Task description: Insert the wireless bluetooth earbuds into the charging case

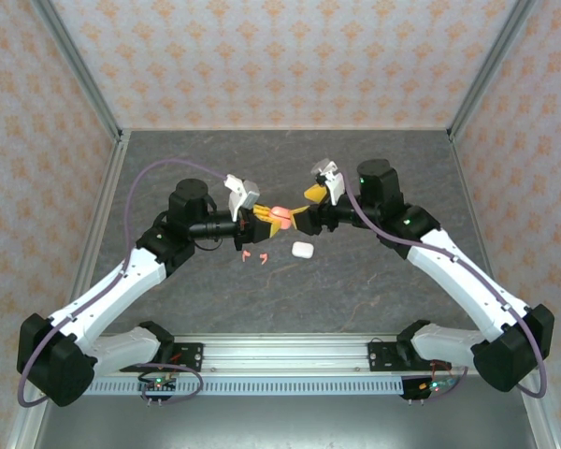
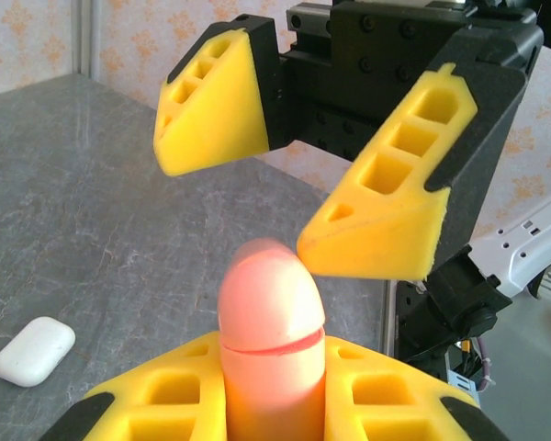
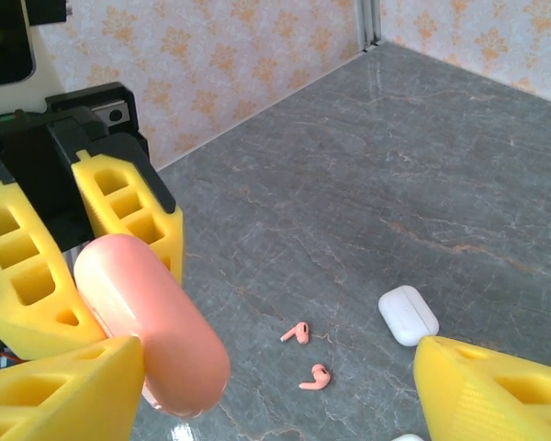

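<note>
My left gripper is shut on a coral charging case, held above the table with its lid end pointing at the right arm. In the left wrist view the case stands between my yellow fingers, a thin seam showing under the lid. My right gripper faces it, jaws open and straddling the lid end; one finger sits against the case, the other stands far off. Two coral earbuds lie loose on the table below.
A shut white case lies on the grey table just right of the earbuds, seen too in the wrist views as the white case. Patterned walls and metal posts enclose the table on three sides.
</note>
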`<state>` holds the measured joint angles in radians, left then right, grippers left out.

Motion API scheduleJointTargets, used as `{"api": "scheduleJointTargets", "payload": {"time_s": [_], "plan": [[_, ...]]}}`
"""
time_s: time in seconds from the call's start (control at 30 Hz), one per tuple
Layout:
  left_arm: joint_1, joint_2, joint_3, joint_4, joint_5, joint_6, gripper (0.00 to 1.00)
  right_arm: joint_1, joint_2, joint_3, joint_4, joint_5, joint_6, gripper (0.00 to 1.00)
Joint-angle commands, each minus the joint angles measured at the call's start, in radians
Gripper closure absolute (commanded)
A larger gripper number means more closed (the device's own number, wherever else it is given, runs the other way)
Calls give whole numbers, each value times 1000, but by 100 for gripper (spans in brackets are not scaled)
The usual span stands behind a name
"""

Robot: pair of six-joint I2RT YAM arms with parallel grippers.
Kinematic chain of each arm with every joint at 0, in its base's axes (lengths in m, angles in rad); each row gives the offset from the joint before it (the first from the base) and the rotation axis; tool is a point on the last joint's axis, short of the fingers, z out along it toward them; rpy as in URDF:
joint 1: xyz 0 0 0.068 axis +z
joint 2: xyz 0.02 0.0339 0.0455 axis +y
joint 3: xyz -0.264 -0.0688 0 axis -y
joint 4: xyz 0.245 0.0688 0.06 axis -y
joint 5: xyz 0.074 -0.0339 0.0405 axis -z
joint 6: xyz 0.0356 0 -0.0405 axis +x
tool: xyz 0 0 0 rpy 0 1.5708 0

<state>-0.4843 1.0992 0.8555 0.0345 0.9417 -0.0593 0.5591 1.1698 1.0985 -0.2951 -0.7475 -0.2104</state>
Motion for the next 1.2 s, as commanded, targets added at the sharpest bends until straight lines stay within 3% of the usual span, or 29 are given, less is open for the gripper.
{"api": "scheduleJointTargets", "payload": {"time_s": [0.0,0.5,0.7,0.9,1.17], "plan": [[-10,-38,-7,23,34,21,96,-9,8,44,-3,47,-17,24],[-11,-66,-28,28,-5,31,97,-26,26,76,-29,92,33,23],[-1,-115,-46,-73,-248,119,100,-44,-26,25,-32,111,94,22],[186,-139,-109,-28,-291,26,100,8,111,-37,-12,158,243,39],[333,-145,-134,-72,-442,-102,100,190,396,20,53,284,305,47]]}}
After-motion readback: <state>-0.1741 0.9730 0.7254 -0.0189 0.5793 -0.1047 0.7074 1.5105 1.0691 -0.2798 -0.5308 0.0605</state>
